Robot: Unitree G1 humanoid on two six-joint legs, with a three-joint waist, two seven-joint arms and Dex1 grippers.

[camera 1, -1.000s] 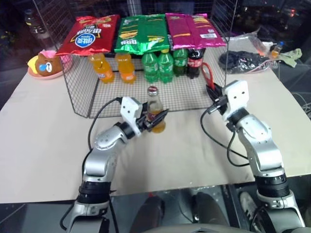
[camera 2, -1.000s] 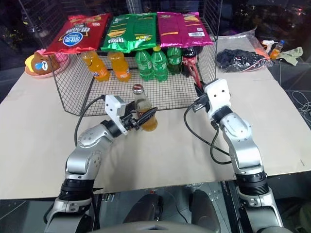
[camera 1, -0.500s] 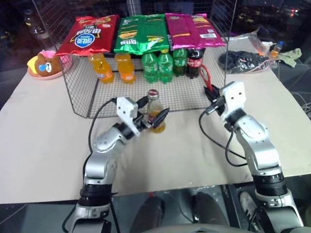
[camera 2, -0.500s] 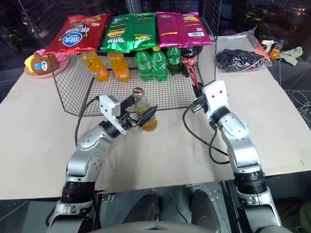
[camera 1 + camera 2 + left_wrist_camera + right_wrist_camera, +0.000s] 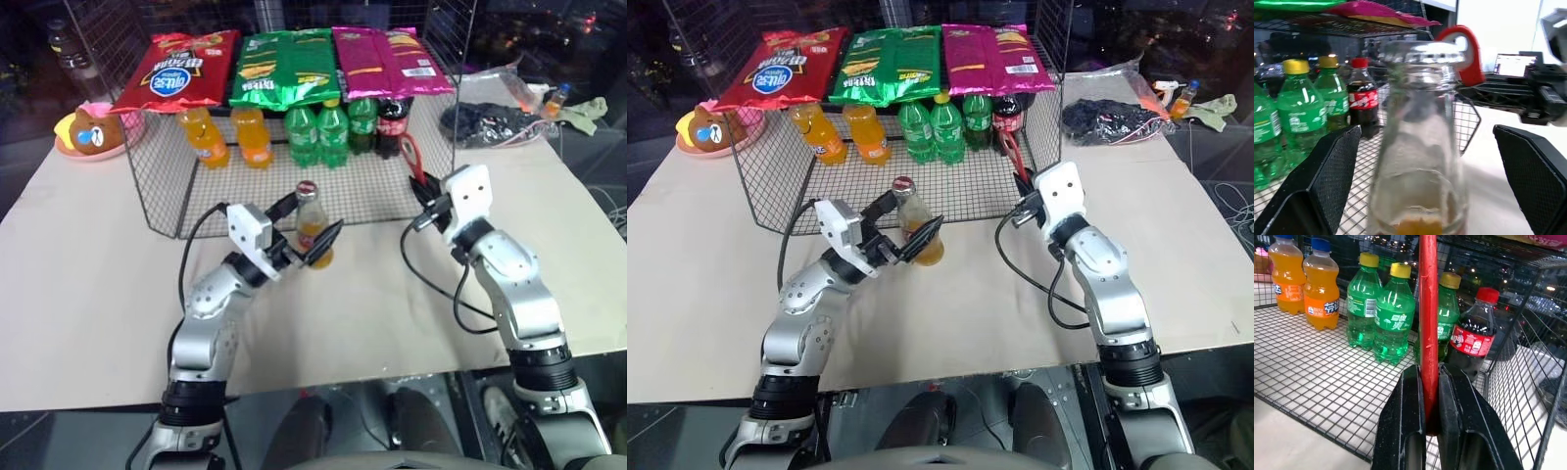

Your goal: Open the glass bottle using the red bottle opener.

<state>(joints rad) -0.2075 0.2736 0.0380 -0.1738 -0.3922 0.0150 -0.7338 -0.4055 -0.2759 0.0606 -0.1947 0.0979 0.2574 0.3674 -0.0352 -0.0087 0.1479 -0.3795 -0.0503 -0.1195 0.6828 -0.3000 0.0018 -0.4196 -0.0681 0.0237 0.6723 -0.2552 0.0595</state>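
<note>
1. The left gripper [image 5: 306, 232] hangs over the table [image 5: 88, 294] with its two black fingers [image 5: 1327, 181] spread wide, one on each side of the glass bottle [image 5: 311, 227]; no contact with the glass shows.
2. The glass bottle stands upright on the table just in front of the wire rack [image 5: 162, 201], its metal cap on and orange drink in its lower part.
3. The right gripper [image 5: 428, 188] is to the right of the bottle, near the rack's front right corner. Its fingers [image 5: 1459, 431] are clamped on the lower end of the red bottle opener [image 5: 412, 155].
4. The red bottle opener stands upright from that grip, its loop-shaped head at the top, level with the rack's right wall and apart from the bottle's cap.
5. Inside the rack, at the back, a row of plastic bottles stands: two orange ones [image 5: 204, 136], green ones [image 5: 333, 132] beside them, and a dark cola bottle [image 5: 395, 125] at the right end.
6. On top of the rack lie three snack bags: red [image 5: 179, 67], green [image 5: 286, 65] and pink [image 5: 384, 59].
7. Beyond the rack's left side sits a plush toy in a pink dish [image 5: 90, 130]; at the far right of the table lies a dark bundle in clear plastic [image 5: 485, 122].
</note>
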